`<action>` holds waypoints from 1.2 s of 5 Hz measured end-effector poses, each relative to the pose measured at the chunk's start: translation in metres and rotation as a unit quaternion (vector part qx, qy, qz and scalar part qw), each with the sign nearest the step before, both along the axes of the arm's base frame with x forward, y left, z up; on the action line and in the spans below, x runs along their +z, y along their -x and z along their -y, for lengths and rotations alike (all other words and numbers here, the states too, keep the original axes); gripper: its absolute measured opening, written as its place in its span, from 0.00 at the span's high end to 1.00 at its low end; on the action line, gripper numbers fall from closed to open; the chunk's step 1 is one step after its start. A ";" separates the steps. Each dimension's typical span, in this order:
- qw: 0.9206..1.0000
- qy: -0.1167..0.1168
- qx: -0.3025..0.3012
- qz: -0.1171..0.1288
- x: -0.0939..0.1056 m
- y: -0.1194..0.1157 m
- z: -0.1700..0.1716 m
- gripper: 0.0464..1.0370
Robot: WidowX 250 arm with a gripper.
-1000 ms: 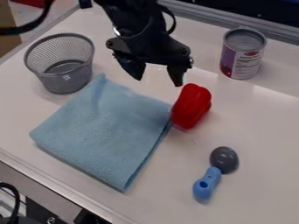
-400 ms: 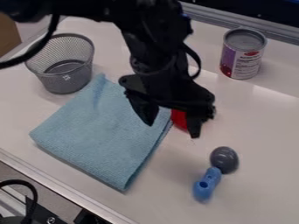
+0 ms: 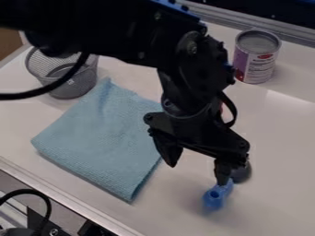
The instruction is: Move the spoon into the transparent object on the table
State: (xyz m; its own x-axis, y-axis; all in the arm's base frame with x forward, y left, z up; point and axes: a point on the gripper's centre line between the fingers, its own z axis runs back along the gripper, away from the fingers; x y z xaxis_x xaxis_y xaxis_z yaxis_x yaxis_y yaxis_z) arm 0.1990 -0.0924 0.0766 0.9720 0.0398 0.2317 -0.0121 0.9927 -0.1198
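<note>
Landmark: the folded light-blue cloth (image 3: 102, 138). The spoon (image 3: 214, 197) lay on the table (image 3: 283, 152) off the cloth's lower right side, apart from it. Handle: short, bright blue, rounded at the end, with a dark oval mark; it pointed toward the near edge. Bowl end: dark grey, smooth, on the side farther from the cloth, partly hidden by the gripper (image 3: 195, 171).

End effector: fingers spread wide, nothing held between them. One finger hung by the cloth's right edge; the other, farther right of the cloth, overlapped the top of the spoon's handle in view. Contact with the handle: could not tell.

Wire-mesh cup (image 3: 77, 85): grey, see-through, upright beyond the cloth's upper left, partly covered by the arm (image 3: 111, 27) and a black cable. Can (image 3: 253, 60): purple-and-white label, upright, well beyond the cloth to the upper right. A sliver of something red (image 3: 221, 108) showed behind the arm, right of the cloth's upper part.

Surface: white, glossy, with pale reflections right of the cloth and a raised trim below its lower left. Room: metal rail (image 3: 292, 33) far beyond the cloth; brown panel (image 3: 8, 42) past its upper left; dark equipment (image 3: 37, 221) and cabling below its lower left.
</note>
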 end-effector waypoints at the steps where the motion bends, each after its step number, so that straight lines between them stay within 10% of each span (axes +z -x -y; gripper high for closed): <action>1: 0.999 -0.004 0.003 -0.035 -0.011 0.001 0.008 0.04; 6: 0.998 -0.034 0.006 -0.053 -0.033 -0.004 0.031 0.07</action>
